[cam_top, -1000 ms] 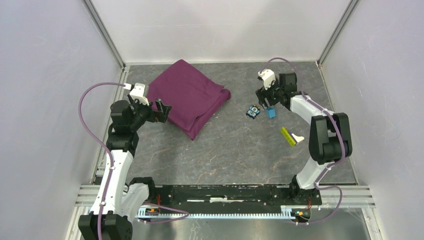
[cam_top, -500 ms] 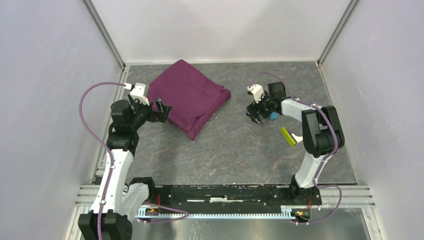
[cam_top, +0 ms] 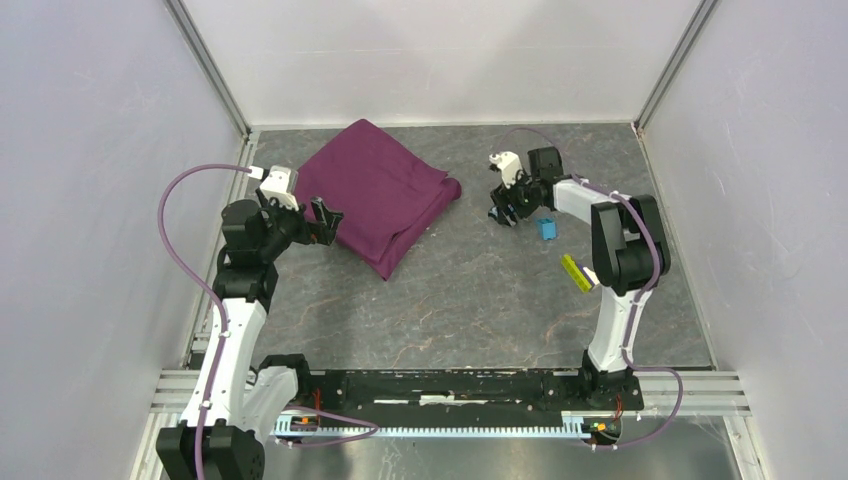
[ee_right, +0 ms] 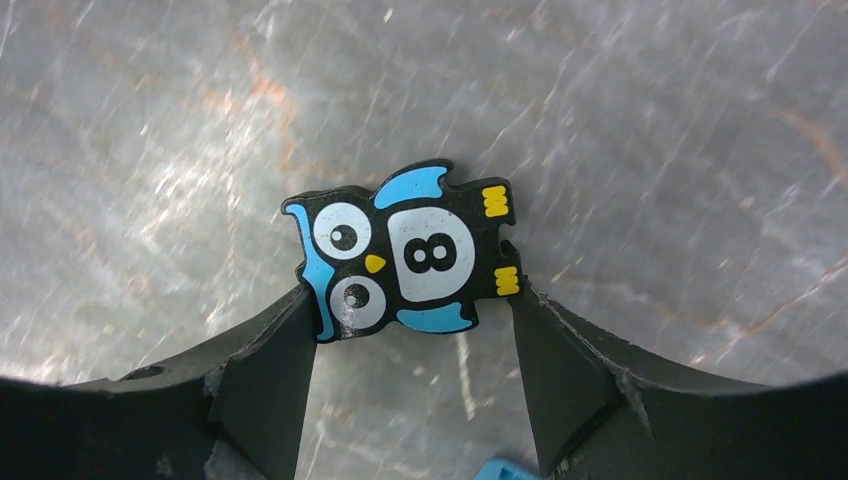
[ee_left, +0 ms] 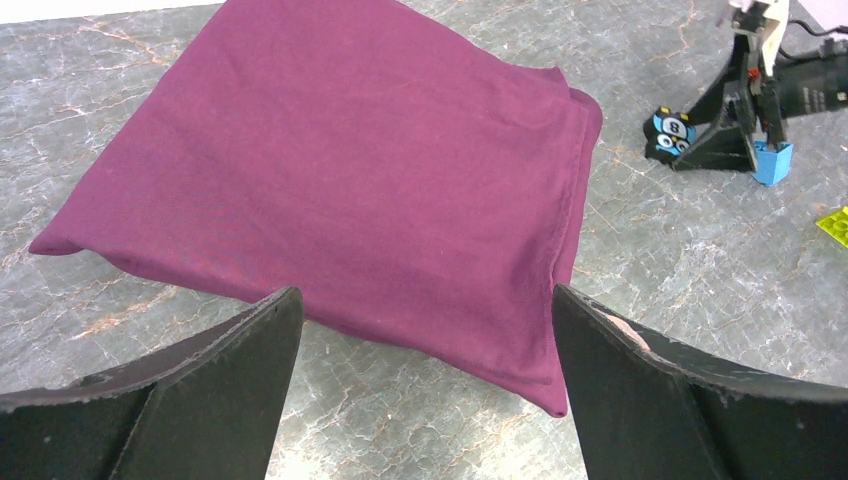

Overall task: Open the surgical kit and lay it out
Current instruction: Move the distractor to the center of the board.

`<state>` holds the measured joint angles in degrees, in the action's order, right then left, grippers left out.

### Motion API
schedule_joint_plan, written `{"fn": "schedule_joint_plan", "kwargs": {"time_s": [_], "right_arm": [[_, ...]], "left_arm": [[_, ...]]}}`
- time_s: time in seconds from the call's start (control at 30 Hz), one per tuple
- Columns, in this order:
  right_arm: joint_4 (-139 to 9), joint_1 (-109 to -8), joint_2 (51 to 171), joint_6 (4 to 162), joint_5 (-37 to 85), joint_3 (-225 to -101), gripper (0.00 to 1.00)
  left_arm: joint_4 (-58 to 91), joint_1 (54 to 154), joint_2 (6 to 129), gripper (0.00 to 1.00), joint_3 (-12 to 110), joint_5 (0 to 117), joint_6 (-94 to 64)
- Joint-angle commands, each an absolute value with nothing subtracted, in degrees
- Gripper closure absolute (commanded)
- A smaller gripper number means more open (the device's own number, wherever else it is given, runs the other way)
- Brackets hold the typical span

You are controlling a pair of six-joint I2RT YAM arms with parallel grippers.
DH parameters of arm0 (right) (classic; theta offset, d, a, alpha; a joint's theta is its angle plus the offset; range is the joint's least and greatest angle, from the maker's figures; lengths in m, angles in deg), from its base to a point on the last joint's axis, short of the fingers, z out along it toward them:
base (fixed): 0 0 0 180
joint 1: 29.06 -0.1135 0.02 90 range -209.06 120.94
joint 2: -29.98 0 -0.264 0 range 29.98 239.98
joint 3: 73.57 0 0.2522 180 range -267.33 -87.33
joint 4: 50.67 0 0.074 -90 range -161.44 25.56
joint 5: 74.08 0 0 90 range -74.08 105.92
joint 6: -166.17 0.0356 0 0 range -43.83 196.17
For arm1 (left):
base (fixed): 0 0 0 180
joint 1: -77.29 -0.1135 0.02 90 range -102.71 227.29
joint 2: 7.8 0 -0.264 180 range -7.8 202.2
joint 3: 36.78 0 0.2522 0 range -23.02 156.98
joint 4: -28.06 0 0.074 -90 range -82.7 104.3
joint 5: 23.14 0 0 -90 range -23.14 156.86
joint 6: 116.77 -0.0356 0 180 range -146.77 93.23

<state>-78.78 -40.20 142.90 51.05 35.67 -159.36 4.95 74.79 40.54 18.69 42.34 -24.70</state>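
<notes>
Top view: the left arm [cam_top: 235, 300] is raised at the left edge with its forearm pointed at the purple cloth [cam_top: 375, 190]. The left claw [cam_top: 325, 215] is held just beside the cloth's near-left edge. The cloth lies folded shut at the back left of the surface [cam_top: 470, 300]. The right arm [cam_top: 620, 250] is reached back and inward, and the right claw [cam_top: 503, 212] is set low over an owl tile. A blue block [cam_top: 545, 229] sits just beside that claw. A yellow-green block [cam_top: 574, 272] lies nearer, by the arm's elbow.

Since a second ago, the right claw has been moved left from above the blue block onto the tile, and the elbow has been pulled in. No change is seen in the left arm, cloth or yellow-green block, but the blue block has shifted slightly.

Left wrist: the left claw [ee_left: 425, 293] is spread wide with nothing held, and the cloth's near edge is framed between its fingers. The owl tile [ee_left: 672, 130] is seen at the far right.

Right wrist: the tile's lower edge is bracketed by the right claw's fingertips [ee_right: 270, 360], which touch it on both sides. Whether it is actually clamped cannot be told.
</notes>
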Motion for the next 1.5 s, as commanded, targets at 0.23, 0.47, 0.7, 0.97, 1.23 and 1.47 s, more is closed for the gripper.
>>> {"fn": "schedule_joint_plan", "kwargs": {"time_s": [0.23,0.47,0.7,0.97,1.23,1.47], "right_arm": [[-81.67,-37.31,163.18,57.57,20.86,-196.78,0.16],[-79.56,-34.94,153.16,56.34,24.48,-184.53,0.02],[-77.90,-33.54,133.43,53.63,29.84,-158.03,0.02],[-77.04,-32.98,128.17,53.81,27.74,-146.98,0.02],[-78.54,-31.29,133.74,54.73,31.36,-150.26,0.28],[-79.89,-30.74,144.52,58.19,30.33,-168.02,0.90]], "left_arm": [[7.18,74.53,39.85,0.00,19.27,42.91,-26.18],[7.17,74.62,39.73,0.00,19.30,42.81,-26.29],[7.44,74.63,40.10,0.00,19.19,41.63,-25.99],[7.88,74.61,40.27,0.00,18.69,41.55,-26.11],[7.86,74.56,40.09,0.00,18.73,41.55,-26.04],[8.14,74.57,40.24,0.00,18.64,41.80,-26.04]]}}
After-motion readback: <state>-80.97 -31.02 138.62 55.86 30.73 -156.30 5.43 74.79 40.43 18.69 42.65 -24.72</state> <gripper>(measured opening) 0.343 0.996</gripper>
